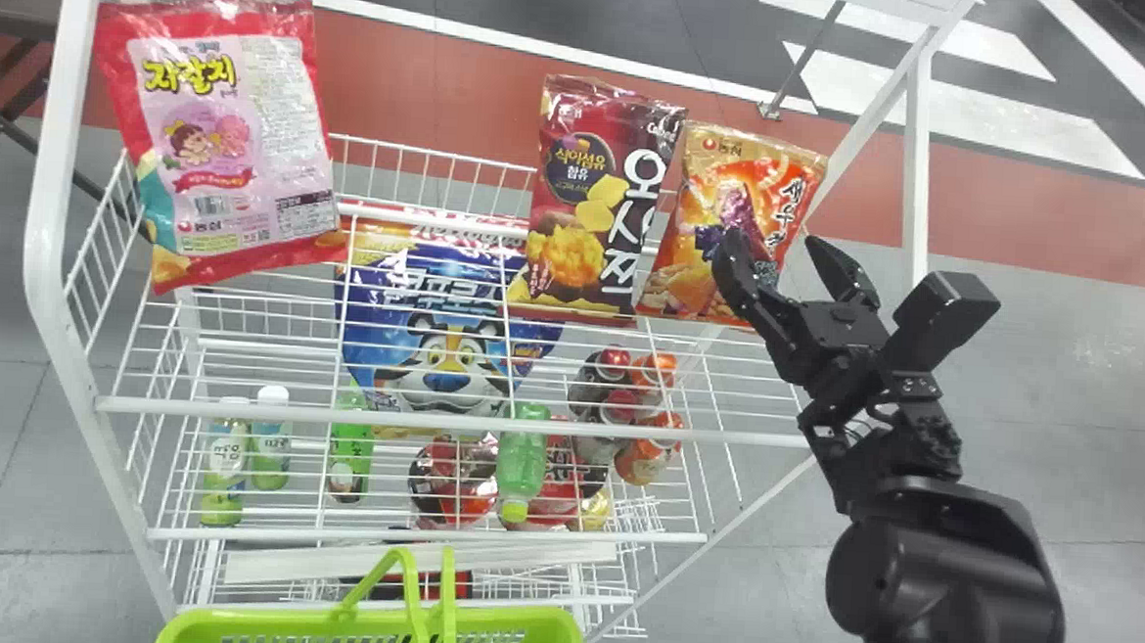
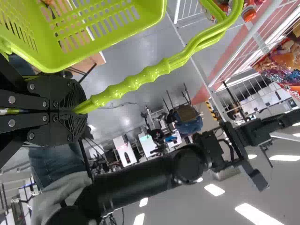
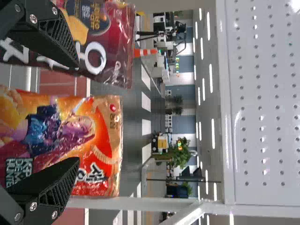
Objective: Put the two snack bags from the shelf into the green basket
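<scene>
The white wire shelf (image 1: 430, 420) bears the orange snack bag (image 1: 707, 191) at the right end of its top tier, upright beside the maroon snack bag (image 1: 579, 194), with the pink-and-red snack bag (image 1: 234, 147) farther left. The green basket (image 1: 518, 620) is low before it. I take the orange bag as the one to grasp now; both it and its maroon neighbour are on the shelf.

The right gripper (image 1: 773, 244) is at the orange bag with its fingers spread apart and nothing clamped; whether either touches the bag I cannot tell. Best to centre it on the orange bag first, since one finger could catch the maroon bag's edge, then ease in and close softly: the film will likely crumple and slip if barely nipped. Lift well clear of the rail and upright before turning to the basket.

The left gripper (image 2: 75, 110) is clamped on the basket handle (image 2: 136, 80); a steady hold there should keep the opening reachable past the handle loops
</scene>
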Robot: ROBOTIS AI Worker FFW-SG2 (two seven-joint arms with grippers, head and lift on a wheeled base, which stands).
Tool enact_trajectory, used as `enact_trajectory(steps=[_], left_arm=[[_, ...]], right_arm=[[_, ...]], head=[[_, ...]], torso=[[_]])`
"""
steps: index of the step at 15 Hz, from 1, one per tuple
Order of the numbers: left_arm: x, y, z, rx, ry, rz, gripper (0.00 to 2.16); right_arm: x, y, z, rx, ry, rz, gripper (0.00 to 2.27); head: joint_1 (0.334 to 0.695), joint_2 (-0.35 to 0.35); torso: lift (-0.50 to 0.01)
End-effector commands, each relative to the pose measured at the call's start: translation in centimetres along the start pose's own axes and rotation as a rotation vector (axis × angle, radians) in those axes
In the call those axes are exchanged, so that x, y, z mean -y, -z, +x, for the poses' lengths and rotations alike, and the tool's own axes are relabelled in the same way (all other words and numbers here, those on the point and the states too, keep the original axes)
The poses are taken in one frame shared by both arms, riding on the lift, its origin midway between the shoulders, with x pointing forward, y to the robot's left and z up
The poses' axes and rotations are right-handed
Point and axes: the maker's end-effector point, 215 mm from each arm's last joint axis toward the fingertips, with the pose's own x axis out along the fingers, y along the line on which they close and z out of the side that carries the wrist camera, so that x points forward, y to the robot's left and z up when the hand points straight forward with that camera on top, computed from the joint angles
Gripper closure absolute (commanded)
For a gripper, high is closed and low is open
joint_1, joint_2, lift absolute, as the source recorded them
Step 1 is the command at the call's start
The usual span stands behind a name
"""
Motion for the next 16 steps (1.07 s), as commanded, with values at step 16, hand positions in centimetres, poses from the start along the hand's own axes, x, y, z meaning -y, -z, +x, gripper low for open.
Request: enact_trajectory(steps=[16], left_arm=[[-0.6,0.0,-0.5,-0.004,-0.017,-0.004,2.09]], right_arm=[[2.6,6.5,7.1,-0.198,0.028,-0.041,0.34]], head=[[0.695,-0.350]], torso=[[-0.006]])
